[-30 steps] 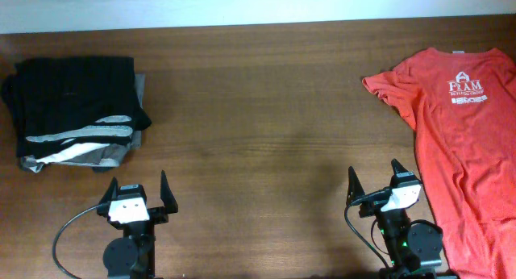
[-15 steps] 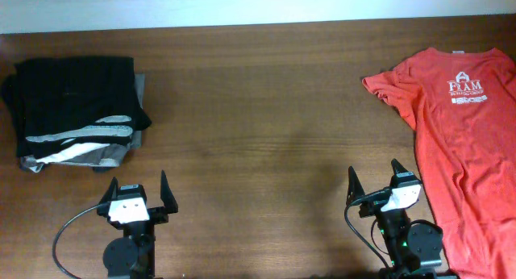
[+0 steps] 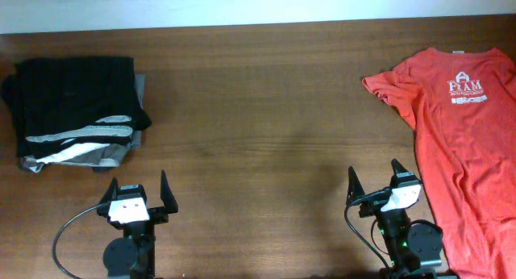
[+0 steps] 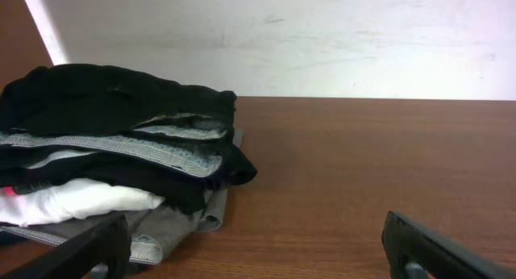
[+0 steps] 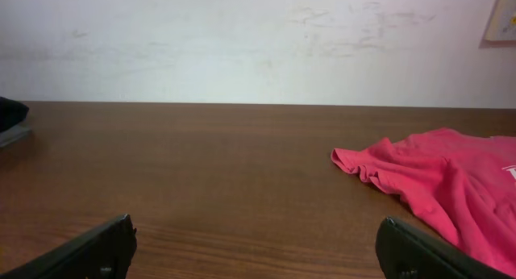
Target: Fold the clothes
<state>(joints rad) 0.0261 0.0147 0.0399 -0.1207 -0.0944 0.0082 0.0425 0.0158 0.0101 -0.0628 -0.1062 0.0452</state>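
Orange-red T-shirt [image 3: 468,142] flat on wood-grain table [image 3: 266,110]; left gripper [image 3: 139,177], right gripper [image 3: 372,167] wide, empty

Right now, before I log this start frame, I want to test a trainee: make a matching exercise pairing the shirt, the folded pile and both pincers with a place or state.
Things:
1. T-shirt
2. pile
3. left pincer
4. right pincer

Places or states:
A. open, nearer the pile
B. spread out at the right
C. open, just beside the T-shirt
D. folded, stacked at the far left

Pairs: 1-B, 2-D, 3-A, 4-C
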